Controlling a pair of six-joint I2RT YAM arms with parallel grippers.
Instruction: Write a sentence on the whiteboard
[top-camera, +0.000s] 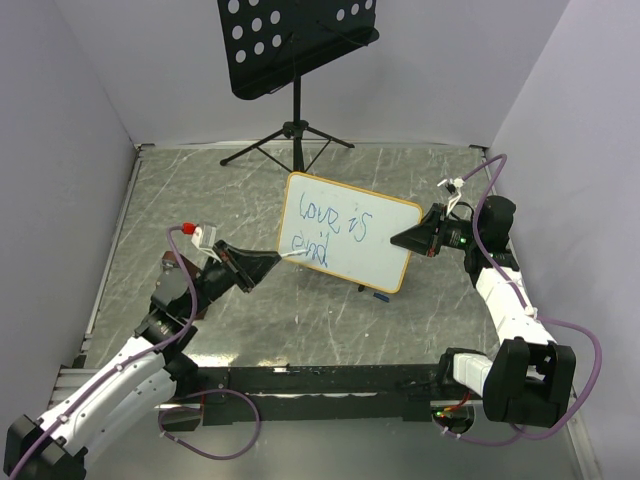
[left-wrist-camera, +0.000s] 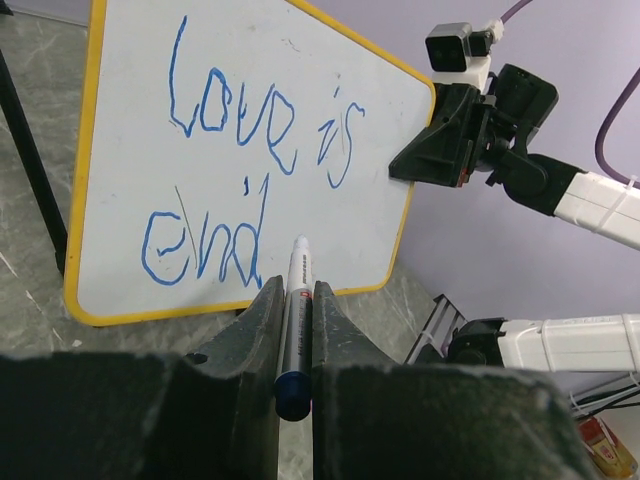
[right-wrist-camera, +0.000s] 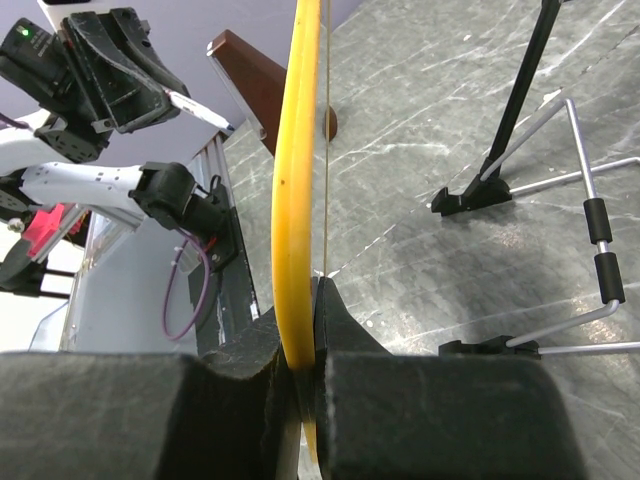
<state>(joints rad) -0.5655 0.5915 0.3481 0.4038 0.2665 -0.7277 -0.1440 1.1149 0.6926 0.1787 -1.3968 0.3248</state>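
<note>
Overhead, two wrists, all toward whiteboard (top-camera: 380, 250)

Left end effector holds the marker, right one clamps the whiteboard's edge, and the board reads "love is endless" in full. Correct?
No: the sentence stops at "love is end", as the left wrist view shows. Marker in left end effector, whiteboard edge in right end effector: correct.

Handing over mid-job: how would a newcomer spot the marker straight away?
Start at the yellow-framed whiteboard in the middle of the table, in front of the black music stand. At its lower left edge the left gripper pinches a thin white marker, tip by the blue writing. Its dark blue rear end sets it apart; the right gripper holds only the board.
</note>
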